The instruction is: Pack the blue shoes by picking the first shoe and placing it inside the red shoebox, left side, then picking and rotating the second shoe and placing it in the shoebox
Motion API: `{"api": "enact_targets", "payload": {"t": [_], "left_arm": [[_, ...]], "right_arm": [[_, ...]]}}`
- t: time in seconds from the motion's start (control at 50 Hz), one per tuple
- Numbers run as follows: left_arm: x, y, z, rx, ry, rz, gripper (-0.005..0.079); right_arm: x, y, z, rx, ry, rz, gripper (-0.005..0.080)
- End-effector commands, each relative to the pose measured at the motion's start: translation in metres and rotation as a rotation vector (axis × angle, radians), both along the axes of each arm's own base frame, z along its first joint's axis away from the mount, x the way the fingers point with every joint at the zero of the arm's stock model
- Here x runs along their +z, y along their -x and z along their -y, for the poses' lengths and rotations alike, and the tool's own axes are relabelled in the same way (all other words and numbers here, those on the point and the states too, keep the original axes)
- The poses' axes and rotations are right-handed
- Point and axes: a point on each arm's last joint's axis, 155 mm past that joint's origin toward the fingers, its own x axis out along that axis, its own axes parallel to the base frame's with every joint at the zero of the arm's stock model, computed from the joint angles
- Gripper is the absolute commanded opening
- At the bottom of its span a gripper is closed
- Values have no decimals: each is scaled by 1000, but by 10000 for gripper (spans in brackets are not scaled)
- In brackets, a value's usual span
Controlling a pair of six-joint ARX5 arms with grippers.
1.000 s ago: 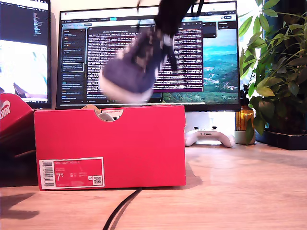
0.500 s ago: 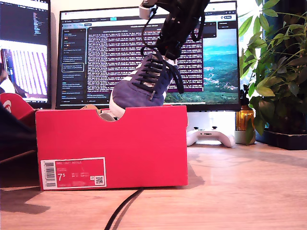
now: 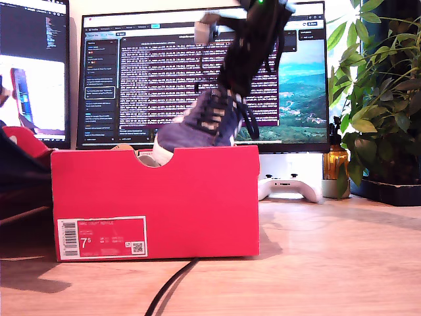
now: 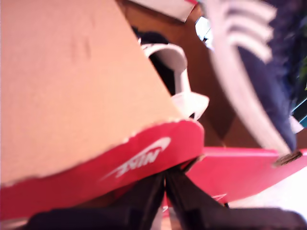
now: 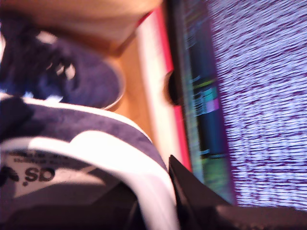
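Shoe in hand: second blue sneaker (image 3: 200,125) hangs toe-down over the red shoebox (image 3: 158,201), its toe already below the box's top edge near the half-round notch, its heel raised toward the exterior view's right.
Shoe already packed: first blue sneaker (image 5: 72,76) lies on the box floor, laces up; the second wrist view shows it just beyond the heel of the held shoe, and its white heel lining shows in the first wrist view.
Box: stands on the wooden desk (image 3: 329,263) with the "7.5" label (image 3: 102,237) facing the exterior camera; its lid (image 4: 110,167) is open at the exterior view's left.
My second gripper (image 5: 158,211): clamped on the heel collar of the second sneaker, the white lining pinched between the jaws, the arm reaching down from above in the exterior view.
My first gripper (image 4: 165,191): jaws drawn together under the lid's red rim with the swoosh; I cannot tell whether they pinch the rim or merely touch it.
Step in hand: I judge this to be the last placement, the rotated shoe going down beside its mate.
Next move: probably lower the heel until the sole lies flat on the free strip of floor, keeping the toe off the front wall and clear of the first sneaker, then part the jaws and lift straight up.
Behind: monitor (image 3: 164,79) with text, white game controller (image 3: 289,187), potted plant (image 3: 381,99), all well apart from the work.
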Motion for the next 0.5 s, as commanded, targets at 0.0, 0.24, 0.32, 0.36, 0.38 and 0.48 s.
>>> {"api": "enact_targets", "payload": {"t": [0.0,0.24,0.32,0.36,0.38,0.48], "left_arm": [[1,3,2,-15,2,15,-21],[1,4,4,-27,5,15,-21],[1,5,4,-30,6,15,-21],[1,5,4,-30,6,15,-21],[1,5,4,-30,5,15,-21],[1,5,4,-30,5,15,-21]], "right_arm": [[-12,2,-12,25,5,-24,-11],[-31,-1,-20,114,80,9,-11],[-24,-7,-24,133,81,57,-11],[-20,-10,-25,135,74,80,-11],[-19,-12,-26,138,74,90,-11],[-19,-11,-26,138,75,87,-11]]}}
